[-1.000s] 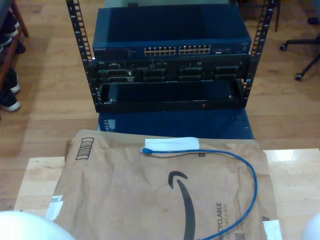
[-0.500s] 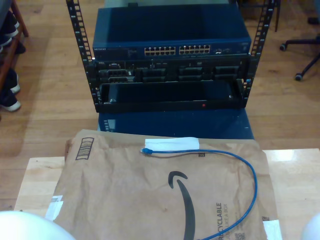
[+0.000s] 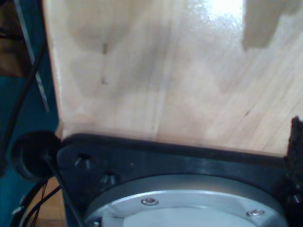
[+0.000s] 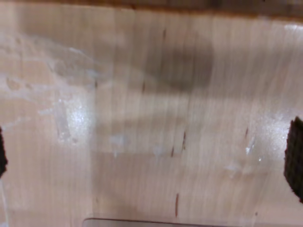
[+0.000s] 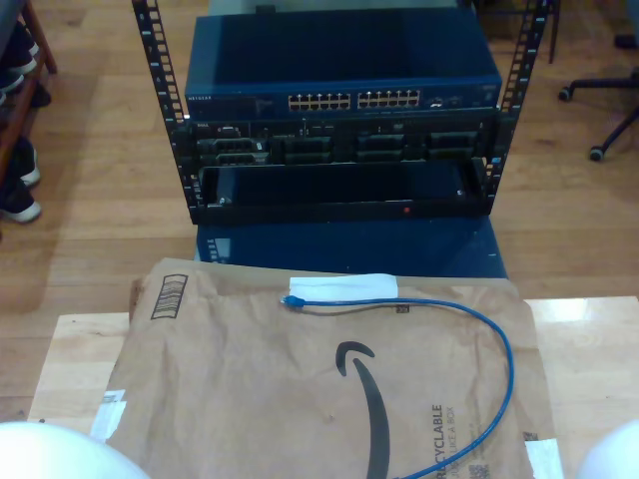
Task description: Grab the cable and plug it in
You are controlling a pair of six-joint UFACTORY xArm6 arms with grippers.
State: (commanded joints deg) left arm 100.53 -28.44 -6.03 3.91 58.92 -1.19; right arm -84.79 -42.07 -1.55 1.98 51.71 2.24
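Both my grippers are spread; my first wrist view looks down on bare tabletop [image 3: 165,71] past a black mount, my second on the same pale wood. Nothing in the scene has shifted over the last second: the cable [image 5: 479,329] lies exactly where it did, so I judge the grab has not begun. It curves across the brown mailer [image 5: 250,399], one plug [image 5: 292,300] lying at the mailer's far edge just beside a white label [image 5: 344,286], the other end running off the exterior view's bottom edge. Beyond the table stands the rack [image 5: 339,120], its switch [image 5: 339,70] showing a row of ports [image 5: 354,100]. Nothing lies between plug and ports; the gap past the table edge is what the reach must cross.
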